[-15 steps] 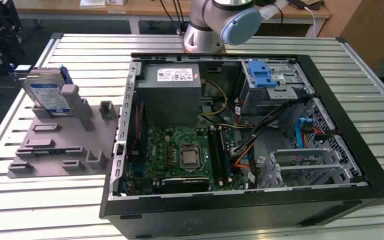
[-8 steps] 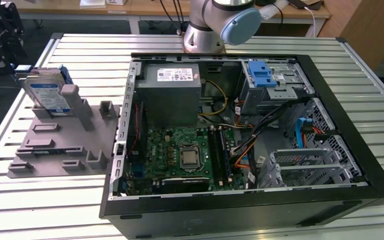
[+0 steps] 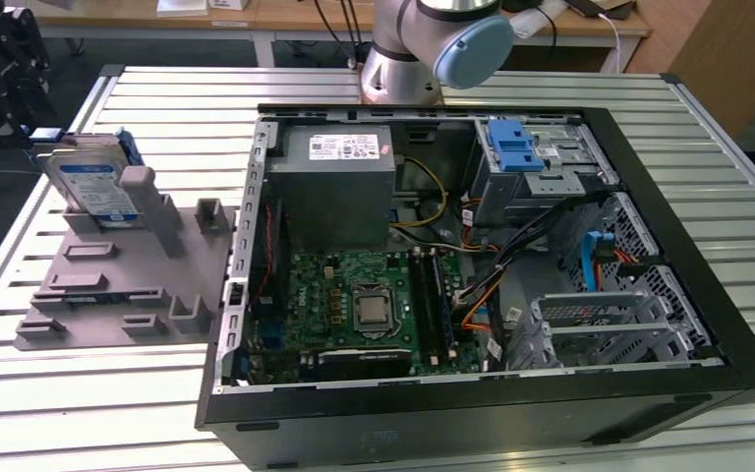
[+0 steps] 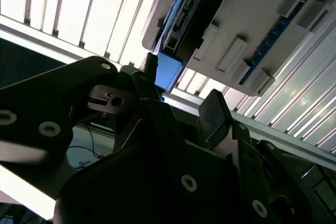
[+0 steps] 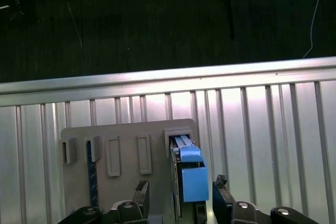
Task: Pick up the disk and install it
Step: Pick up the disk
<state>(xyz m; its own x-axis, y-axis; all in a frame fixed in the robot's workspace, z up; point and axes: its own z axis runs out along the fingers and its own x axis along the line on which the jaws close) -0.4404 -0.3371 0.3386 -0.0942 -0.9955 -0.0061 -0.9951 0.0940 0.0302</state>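
Rails point(image 3: 125, 147) of blue plastic edge the disk point(image 3: 93, 192), which stands upright on its edge in a slot of a grey plastic holder point(image 3: 115, 285). The holder lies on the worktop point(image 3: 89, 413) near the edge at the exterior view's left.

In the first wrist view the gripper point(image 5: 180, 183) is at the disk's blue end. Its jaws are spread wide, with one black finger point(image 5: 142, 190) on each side of the drive. A gap shows between each finger and the disk, so it has hold of nothing.

An open black computer case point(image 3: 483, 418) lies on its side just beside the holder, toward the exterior view's right. Inside it are:
- a grey power-supply box point(image 3: 331, 182) with a white sticker
- a green motherboard point(image 3: 365, 305)
- loose coloured cables point(image 3: 483, 285)
- a grey metal cage point(image 3: 535, 167) with a blue latch in the case's far corner

The arm's base point(image 3: 404, 59) rises from the worktop's far edge, behind the case.

The worktop is a table of pale metal slats. Beyond it stand wooden desks point(image 3: 299, 15) and a dark floor.
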